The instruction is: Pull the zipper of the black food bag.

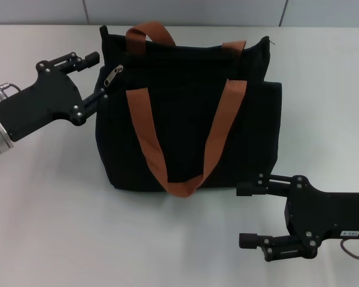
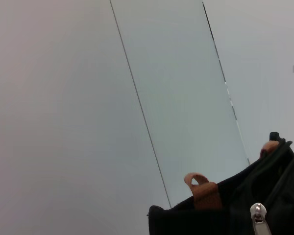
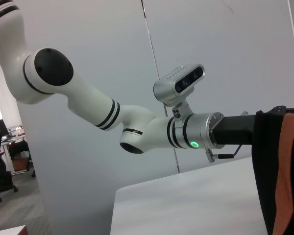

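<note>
From the head view, the black food bag [image 1: 188, 113] lay toward the far edge of the white desk [image 1: 48, 227], about midway between its left and right edges, with one of its two rust-orange strap handles [image 1: 179, 137] draped over its front face. The zipper [image 1: 113, 76] — a small silver pull tab — sat near the bag's top left corner. The left gripper [image 1: 97, 76] was at that corner with its fingers spread, one finger [image 1: 87, 58] above the bag's edge and the other against the bag's side just below the pull tab, holding nothing. The right gripper [image 1: 246, 215] rested near the desk's near right corner, just beside the bag's lower right corner, its fingers wide apart and empty.

In the left wrist view, the silver zipper [image 2: 258, 219] showed close by on the black food bag [image 2: 220, 210], with a strap handle [image 2: 203, 192] behind it.

In the right wrist view, the left arm [image 3: 112, 117] reached over the desk [image 3: 186, 200] toward the black food bag [image 3: 264, 171] — its gripper hidden behind the bag.
</note>
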{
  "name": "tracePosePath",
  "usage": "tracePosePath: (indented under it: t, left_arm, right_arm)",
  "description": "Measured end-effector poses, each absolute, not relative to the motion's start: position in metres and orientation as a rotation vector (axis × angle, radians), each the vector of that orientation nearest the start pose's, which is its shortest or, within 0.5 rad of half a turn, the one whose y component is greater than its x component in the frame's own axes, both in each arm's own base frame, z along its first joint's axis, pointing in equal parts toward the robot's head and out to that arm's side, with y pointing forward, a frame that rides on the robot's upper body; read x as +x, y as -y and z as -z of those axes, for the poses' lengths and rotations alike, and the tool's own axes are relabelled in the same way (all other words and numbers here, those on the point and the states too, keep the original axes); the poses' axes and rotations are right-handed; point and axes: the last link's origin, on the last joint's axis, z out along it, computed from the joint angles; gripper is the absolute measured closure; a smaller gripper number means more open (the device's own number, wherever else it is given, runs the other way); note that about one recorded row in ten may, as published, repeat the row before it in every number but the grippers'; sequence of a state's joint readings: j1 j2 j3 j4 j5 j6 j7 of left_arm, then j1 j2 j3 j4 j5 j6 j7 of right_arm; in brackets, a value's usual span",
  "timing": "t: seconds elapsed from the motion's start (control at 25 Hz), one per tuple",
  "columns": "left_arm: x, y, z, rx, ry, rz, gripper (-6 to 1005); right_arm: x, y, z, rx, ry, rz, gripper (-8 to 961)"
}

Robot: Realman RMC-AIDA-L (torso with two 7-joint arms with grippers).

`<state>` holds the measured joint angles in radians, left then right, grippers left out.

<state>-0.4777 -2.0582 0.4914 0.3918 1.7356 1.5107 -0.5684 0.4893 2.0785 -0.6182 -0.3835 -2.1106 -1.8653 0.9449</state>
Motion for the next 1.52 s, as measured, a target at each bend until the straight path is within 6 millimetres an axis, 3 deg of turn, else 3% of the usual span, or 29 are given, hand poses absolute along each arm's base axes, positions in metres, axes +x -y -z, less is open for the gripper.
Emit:
tracePosePath:
  t: [0.16,0.56,0.76,0.96,1.16,1.32,1.52]
  left_arm:
    - [-0.291,-0.324,-0.011,-2.280,0.013,0.761,367]
    - [-0.292,-0.321,-0.010,-2.284,0.019,0.763,841]
    - [-0.293,-0.320,-0.010,-2.281,0.019,0.766,975]
    - [-0.290,-0.318,-0.012,-2.271,0.012,0.796,975]
    - [-0.289,-0.317,-0.011,-2.253,0.020,0.820,974]
    - [-0.288,-0.315,-0.010,-2.248,0.028,0.837,974]
    - [-0.289,-0.314,-0.011,-2.230,0.037,0.843,974]
  right_arm:
    - [0.263,-0.248,0.034,-2.957,-0.303,-1.054,127]
    - [0.262,-0.249,0.034,-2.961,-0.297,-1.053,127]
    - [0.261,-0.248,0.033,-2.965,-0.296,-1.070,127]
    - [0.243,-0.247,0.016,-2.907,-0.337,-1.331,127]
    - [0.216,-0.270,0.001,-2.847,-0.625,-1.551,127]
    - [0.191,-0.292,0.000,-2.911,-0.828,-1.577,127]
    - [0.158,-0.329,0.001,-2.952,-1.085,-1.458,126]
